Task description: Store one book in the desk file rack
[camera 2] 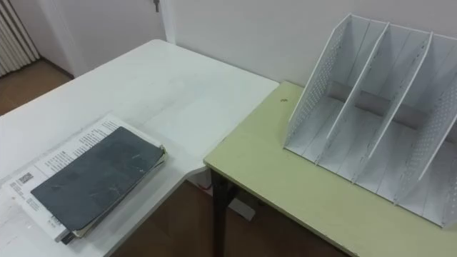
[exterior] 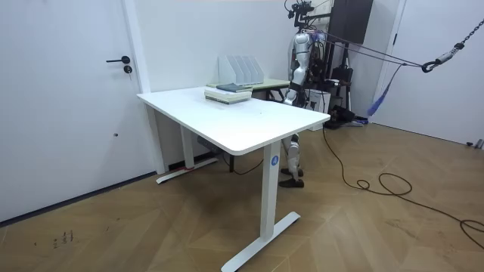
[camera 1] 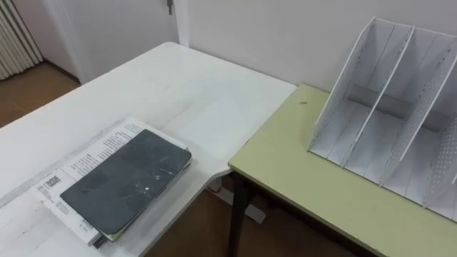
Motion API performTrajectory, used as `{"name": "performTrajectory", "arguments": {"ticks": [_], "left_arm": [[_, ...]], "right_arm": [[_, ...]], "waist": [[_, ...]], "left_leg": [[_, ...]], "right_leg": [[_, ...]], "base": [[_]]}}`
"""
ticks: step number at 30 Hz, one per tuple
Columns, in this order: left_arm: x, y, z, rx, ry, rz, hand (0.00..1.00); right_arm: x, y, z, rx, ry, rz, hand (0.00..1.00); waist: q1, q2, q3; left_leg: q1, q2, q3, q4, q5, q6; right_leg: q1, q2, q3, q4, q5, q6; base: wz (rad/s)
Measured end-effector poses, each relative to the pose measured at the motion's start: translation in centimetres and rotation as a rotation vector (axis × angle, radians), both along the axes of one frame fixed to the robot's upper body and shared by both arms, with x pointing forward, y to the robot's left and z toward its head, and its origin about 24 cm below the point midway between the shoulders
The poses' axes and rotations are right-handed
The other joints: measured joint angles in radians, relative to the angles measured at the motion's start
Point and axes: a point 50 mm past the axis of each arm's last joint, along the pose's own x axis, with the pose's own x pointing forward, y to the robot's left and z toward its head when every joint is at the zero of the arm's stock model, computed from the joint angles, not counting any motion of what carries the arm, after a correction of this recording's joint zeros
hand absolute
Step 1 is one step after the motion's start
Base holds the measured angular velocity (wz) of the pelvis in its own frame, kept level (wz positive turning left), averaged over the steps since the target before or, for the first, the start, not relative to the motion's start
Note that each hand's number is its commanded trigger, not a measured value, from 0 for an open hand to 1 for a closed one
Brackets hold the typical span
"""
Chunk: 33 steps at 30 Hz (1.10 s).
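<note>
- Book, dark-covered, lies ungrasped; left hand hangs beside the robot, too small to tell whether clenched or released
- it rests on a printed booklet near the white worktop's robot-side edge; nothing stored yet
- file rack stands empty on the green worktop just beside; open slots face the robot; the way between looks clear

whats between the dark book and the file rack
No object: in the left eye view, just bare white table, then bare green desk, between dark book and file rack.
</note>
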Motion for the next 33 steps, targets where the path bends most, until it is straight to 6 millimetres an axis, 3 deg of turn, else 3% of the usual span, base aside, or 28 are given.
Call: {"name": "performTrajectory", "arguments": {"ticks": [8, 18, 33], "left_arm": [[-0.01, 0.0, 0.0, 0.001, -0.002, 0.0, 0.0], [-0.1, 0.07, 0.0, 0.002, -0.002, 0.008, 0.0], [0.66, -0.34, 0.14, 0.04, -0.025, -0.086, 0.0]], "right_arm": [[-0.07, -0.09, 0.01, -0.001, -0.002, -0.008, 0.0], [0.09, -0.17, 0.06, -0.011, -0.009, 0.009, 0.0], [0.18, -0.12, 0.06, -0.018, -0.016, 0.006, 0.0]], "waist": [[-0.002, 0.006, 0.0021], [-0.001, 0.002, -0.002], [-0.005, 0.012, 0.0026]], "left_leg": [[0.0, 0.0, 0.0, -0.003, 0.0, 0.0], [0.0, 0.0, 0.0, -0.004, 0.0, 0.0], [0.016, -0.001, 0.0, -0.012, 0.0, 0.0]], "right_leg": [[-0.002, 0.003, 0.013, 0.001, 0.0, 0.0], [0.0, 0.003, 0.016, 0.002, 0.001, -0.001], [0.014, 0.003, 0.013, -0.002, 0.0, 0.0]], "base": [[0.0], [0.0], [0.0]]}}
